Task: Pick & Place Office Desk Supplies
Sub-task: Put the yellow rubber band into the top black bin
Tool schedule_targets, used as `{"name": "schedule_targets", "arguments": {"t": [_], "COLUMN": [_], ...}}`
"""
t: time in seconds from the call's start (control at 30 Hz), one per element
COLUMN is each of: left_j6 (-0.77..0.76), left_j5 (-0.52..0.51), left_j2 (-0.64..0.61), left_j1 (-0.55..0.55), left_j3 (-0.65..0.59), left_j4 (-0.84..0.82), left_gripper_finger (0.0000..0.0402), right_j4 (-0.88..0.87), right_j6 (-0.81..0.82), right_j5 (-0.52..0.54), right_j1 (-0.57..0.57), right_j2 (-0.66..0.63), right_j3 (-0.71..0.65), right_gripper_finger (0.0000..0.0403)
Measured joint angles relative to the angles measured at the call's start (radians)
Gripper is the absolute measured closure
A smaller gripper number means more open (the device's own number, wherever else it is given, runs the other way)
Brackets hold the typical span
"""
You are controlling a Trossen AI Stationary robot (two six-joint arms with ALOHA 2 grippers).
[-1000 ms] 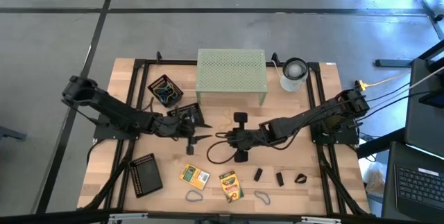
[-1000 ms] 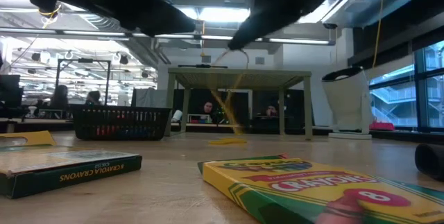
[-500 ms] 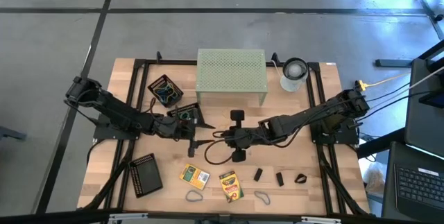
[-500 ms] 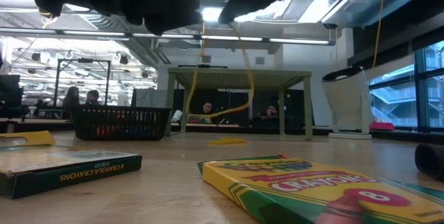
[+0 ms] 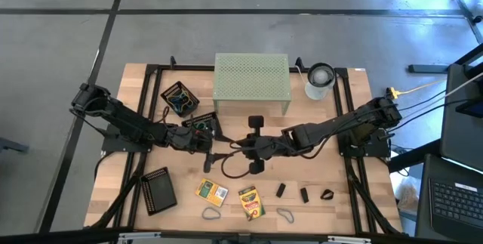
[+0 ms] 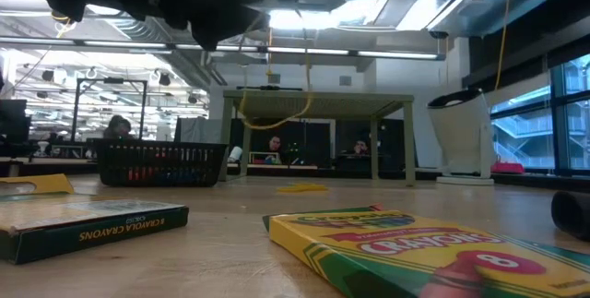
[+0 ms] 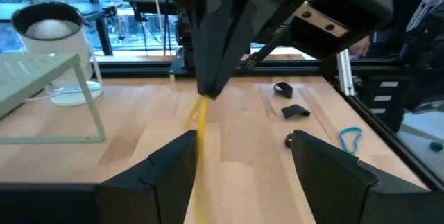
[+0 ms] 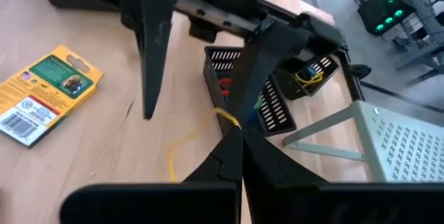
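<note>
My right gripper point(image 5: 241, 143) point(image 8: 234, 141) is shut on a yellow rubber band point(image 6: 277, 104) above the middle of the table. The band hangs in the air as a slack loop. My left gripper point(image 5: 213, 156) point(image 7: 239, 158) faces it from the table's left, open, one finger on each side of the hanging band point(image 7: 200, 123). A second yellow band point(image 6: 300, 187) lies flat on the table below. Two crayon boxes point(image 5: 212, 192) point(image 5: 251, 202), several black clips point(image 5: 305, 195) and loose bands point(image 5: 210, 214) point(image 5: 285, 214) lie near the front edge. My right gripper pinches the yellow band's upper part point(image 8: 226, 118) between its fingertips, slanting down from the table's right. The band hangs slack below the fingers, clear of the table. My left gripper: I cannot tell whether a finger point(image 7: 163, 172) touches the band beside it.
The pale green riser point(image 5: 252, 81) stands at the back centre, with the white-grey cylinder point(image 5: 320, 79) to its right. Black mesh trays sit at the back left point(image 5: 179, 97), by my left gripper point(image 5: 202, 125) and at the front left point(image 5: 158, 191).
My right gripper has risen with the yellow band. A second ago the band stretched down to the table; now it swings as a loop, lifted clear. The second yellow band has stayed on the table.
</note>
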Motion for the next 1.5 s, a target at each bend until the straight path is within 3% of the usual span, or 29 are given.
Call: {"name": "schedule_targets", "arguments": {"t": [0.23, 0.63, 0.87, 1.03, 1.23, 1.5], "left_j6": [-0.03, -0.026, -0.022, -0.022, -0.022, -0.03], "left_j5": [-0.002, -0.003, -0.008, -0.008, -0.02, -0.181], "left_j2": [0.0, 0.0, 0.0, 0.0, 0.0, -0.011], "left_j1": [0.0, 0.011, 0.016, 0.016, 0.016, 0.017], "left_j3": [0.0, 0.0, 0.0, 0.0, 0.0, 0.0], "left_j4": [0.008, 0.022, 0.022, 0.022, 0.022, 0.011], "left_gripper_finger": [0.0196, 0.039, 0.0398, 0.0398, 0.0398, 0.0398], "right_j4": [0.004, 0.003, 0.003, 0.002, -0.023, -0.151], "right_j6": [-0.022, -0.025, 0.009, 0.031, 0.041, 0.229], "right_j5": [0.0, -0.008, -0.009, -0.009, -0.011, -0.009], "right_j1": [0.0, 0.0, 0.0, 0.0, 0.0, 0.003], "right_j2": [0.0, 0.0, 0.0, 0.0, -0.015, -0.121], "right_j3": [0.014, 0.014, 0.014, 0.014, 0.014, 0.014], "right_gripper_finger": [0.0403, 0.0403, 0.0382, 0.0343, 0.026, 0.0158]}}
